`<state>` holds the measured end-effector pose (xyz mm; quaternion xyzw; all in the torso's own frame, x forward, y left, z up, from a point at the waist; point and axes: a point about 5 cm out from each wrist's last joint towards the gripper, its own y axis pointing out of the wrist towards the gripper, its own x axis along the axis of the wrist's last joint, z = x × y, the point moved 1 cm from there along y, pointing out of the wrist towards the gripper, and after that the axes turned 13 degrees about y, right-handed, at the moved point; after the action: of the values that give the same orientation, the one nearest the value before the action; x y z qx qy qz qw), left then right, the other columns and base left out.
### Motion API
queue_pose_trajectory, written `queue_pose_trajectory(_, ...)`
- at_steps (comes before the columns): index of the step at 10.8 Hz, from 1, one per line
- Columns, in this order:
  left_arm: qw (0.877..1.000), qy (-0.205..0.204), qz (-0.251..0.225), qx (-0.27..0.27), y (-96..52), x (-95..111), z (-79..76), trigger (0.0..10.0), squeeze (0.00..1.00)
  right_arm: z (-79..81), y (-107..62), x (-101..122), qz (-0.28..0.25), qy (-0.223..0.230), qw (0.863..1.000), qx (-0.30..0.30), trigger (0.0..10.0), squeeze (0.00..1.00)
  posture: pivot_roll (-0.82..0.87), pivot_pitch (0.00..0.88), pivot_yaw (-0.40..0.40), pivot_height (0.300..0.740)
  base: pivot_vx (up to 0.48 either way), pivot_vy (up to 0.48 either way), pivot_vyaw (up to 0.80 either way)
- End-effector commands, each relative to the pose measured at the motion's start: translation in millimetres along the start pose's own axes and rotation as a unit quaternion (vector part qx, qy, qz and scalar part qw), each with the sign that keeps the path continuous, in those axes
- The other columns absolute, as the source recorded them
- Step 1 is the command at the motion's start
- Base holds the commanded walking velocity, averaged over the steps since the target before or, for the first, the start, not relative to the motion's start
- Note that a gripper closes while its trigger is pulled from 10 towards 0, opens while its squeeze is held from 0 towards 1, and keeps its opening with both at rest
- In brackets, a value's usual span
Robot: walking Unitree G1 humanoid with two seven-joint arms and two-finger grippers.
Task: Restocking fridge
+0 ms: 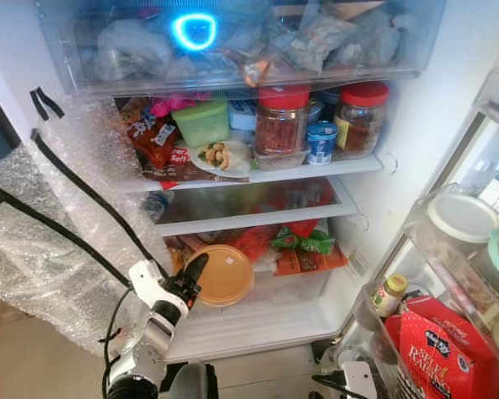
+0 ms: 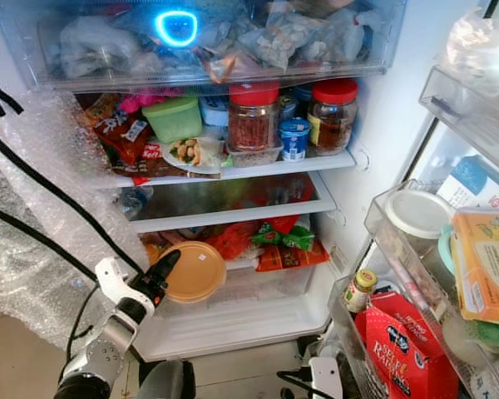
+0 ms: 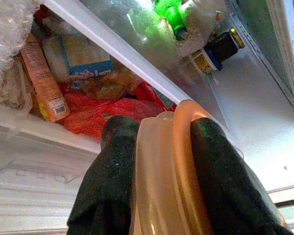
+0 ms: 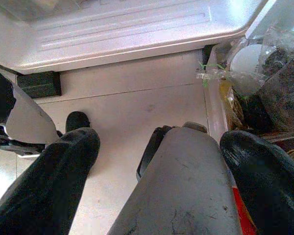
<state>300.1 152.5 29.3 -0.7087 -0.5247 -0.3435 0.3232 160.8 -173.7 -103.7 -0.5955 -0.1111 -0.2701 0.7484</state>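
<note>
Left wrist view has the clearest look: the orange lid (image 3: 164, 171) sits edge-on between the two black fingers (image 3: 110, 186), which are clamped on it from both sides. From the head camera, the left gripper (image 1: 191, 278) is holding that lid up at the front left of the fridge's bottom compartment (image 1: 258, 320), just under the lower glass shelf (image 1: 258, 218). Behind it there's a red bag (image 1: 254, 241) and a green packet (image 1: 303, 241). Two shelves up: a green tub (image 1: 201, 122) and two red-capped jars (image 1: 281, 120). Bubble wrap (image 1: 50, 224) hangs along the left side. The right gripper (image 4: 161, 166) hangs low over the tiled floor (image 4: 137, 105), fingers spread apart with nothing between them. The door rack holds a red flour box (image 1: 445, 353).
</note>
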Motion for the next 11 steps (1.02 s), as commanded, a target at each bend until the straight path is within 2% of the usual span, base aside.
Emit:
queue_pose_trajectory(1, 1.000, 0.010, -0.018, -0.010, 4.9, 10.8, -3.8, 10.0, 0.00, -0.2, -0.9, -8.4, 0.016, 0.000, 1.000, -0.001, 10.0, 0.00, -0.01, 0.000, 0.005, 0.642, 0.244, 0.000, 0.00)
queue_pose_trajectory(11, 1.000, 0.005, -0.017, -0.021, 7.1, 11.6, -7.8, 10.0, 0.00, 0.8, -0.6, -8.0, 0.018, -0.002, 1.000, 0.002, 10.0, 0.00, 0.00, 0.000, 0.006, 0.642, 0.251, 0.000, 0.00)
